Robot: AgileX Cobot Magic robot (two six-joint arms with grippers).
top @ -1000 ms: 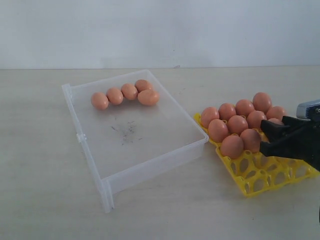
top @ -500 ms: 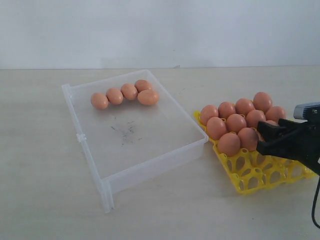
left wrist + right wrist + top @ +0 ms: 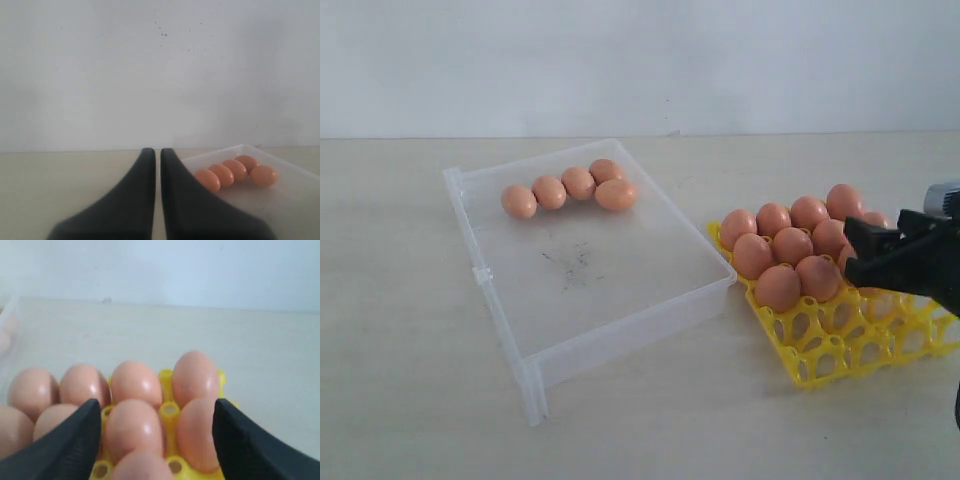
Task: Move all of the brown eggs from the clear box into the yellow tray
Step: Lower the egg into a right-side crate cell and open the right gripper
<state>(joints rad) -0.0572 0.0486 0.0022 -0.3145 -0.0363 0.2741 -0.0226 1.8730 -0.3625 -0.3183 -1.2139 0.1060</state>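
**Right jaws wide over the tray; five eggs remain in the box**

The right jaws stand wide apart and grip nothing. In the right wrist view their black fingers [image 3: 70, 445] flank two columns of brown eggs [image 3: 132, 427] seated in the yellow tray [image 3: 169, 410], with the eggs between and below the tips. In the exterior view these jaws hang over the tray's right side, hiding some cups. The left jaws are pressed almost together, with only a thin slit between the fingers [image 3: 130, 200], and they hold nothing.

Five eggs lie in a curved cluster at the far end of the clear box [image 3: 500, 300]. The others fill the tray's far rows.

The eggs are smooth, glossy orange-brown ovals. The box is translucent plastic with low walls and a dark-scuffed floor. The tray is a bright lattice of round cups on the pale, matte bench [image 3: 420, 400].

Compared with a second ago, the right jaws sit higher and the tray has slid slightly toward the box. The boxed eggs have not moved.
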